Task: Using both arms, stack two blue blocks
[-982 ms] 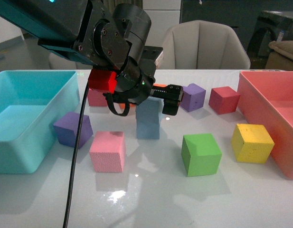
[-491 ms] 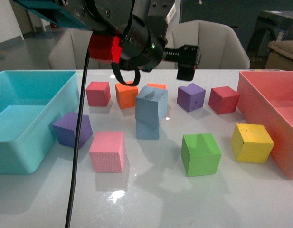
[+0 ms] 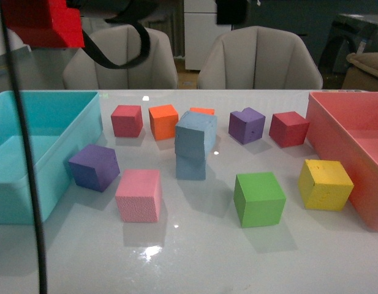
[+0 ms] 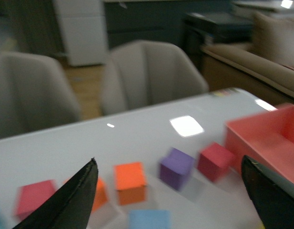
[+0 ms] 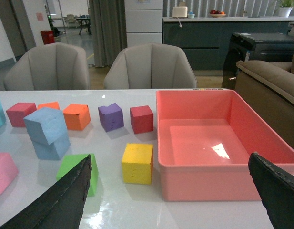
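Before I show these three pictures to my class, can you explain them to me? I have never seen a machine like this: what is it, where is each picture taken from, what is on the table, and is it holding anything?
It is a robot with two arms, each ending in a two-fingered gripper. One picture looks forward from the robot's body; the other two come from cameras on its wrists.

In the body view, the left arm is raised at the top edge. On the white table foam cubes lie between a turquoise bin and a pink bin. In the middle, one blue block sits, twisted and slightly tilted, on another blue block, so the stack looks built.

In each wrist view the dark wedges at the bottom are that gripper's fingers. The left gripper and right gripper are both open and hold nothing.
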`<action>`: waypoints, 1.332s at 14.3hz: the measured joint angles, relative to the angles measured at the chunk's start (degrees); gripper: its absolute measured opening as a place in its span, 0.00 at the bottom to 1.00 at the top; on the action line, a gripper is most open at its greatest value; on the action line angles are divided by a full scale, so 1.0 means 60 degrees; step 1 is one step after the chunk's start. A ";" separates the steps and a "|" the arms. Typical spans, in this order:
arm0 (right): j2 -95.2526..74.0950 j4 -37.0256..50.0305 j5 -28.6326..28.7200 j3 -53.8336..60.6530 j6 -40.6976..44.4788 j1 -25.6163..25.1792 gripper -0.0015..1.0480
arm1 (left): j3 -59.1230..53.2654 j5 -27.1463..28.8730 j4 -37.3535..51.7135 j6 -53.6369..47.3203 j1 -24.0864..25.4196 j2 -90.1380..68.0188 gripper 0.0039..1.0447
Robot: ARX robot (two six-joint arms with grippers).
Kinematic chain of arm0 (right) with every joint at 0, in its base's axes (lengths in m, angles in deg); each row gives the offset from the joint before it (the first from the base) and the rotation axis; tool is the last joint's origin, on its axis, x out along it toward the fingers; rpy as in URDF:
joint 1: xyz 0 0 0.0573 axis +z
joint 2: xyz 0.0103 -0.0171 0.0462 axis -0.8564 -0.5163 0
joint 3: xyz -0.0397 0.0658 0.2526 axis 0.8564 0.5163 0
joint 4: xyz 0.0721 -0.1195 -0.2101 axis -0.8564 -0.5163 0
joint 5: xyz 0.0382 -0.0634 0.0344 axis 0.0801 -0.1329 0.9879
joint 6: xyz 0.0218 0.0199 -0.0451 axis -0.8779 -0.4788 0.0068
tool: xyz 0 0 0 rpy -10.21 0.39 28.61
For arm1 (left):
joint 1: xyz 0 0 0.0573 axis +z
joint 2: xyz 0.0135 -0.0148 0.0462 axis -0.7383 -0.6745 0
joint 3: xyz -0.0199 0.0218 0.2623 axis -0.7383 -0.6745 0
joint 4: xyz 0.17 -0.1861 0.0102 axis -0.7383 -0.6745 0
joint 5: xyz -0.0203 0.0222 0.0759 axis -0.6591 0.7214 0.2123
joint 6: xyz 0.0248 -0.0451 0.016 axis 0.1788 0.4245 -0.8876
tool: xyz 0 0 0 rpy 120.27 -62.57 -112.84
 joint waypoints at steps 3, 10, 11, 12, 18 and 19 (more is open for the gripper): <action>0.0000 -0.0004 -0.0004 0.0000 0.0000 0.0000 0.94 | -0.3978 0.2251 0.2393 -0.0179 0.1279 0.2867 0.50; 0.0000 0.0000 -0.0004 0.0000 0.0000 0.0000 0.94 | -0.8448 0.0255 0.2583 -0.0211 0.3096 0.6342 0.01; 0.0000 0.0000 -0.0004 0.0000 0.0000 0.0000 0.94 | -0.8776 -0.0029 0.2408 -0.0211 0.3289 0.6914 0.01; 0.0000 0.0000 -0.0004 0.0000 0.0000 0.0000 0.94 | -0.8939 -0.0102 0.2288 -0.0211 0.3417 0.7260 0.01; 0.0000 -0.0004 -0.0004 0.0000 0.0000 0.0000 0.94 | -0.9963 -0.1224 0.1512 -0.0215 0.4634 0.9245 0.01; 0.0000 -0.0004 0.0000 0.0000 0.0000 0.0000 0.94 | -1.0149 -0.1217 0.1497 -0.0211 0.4681 0.9384 0.01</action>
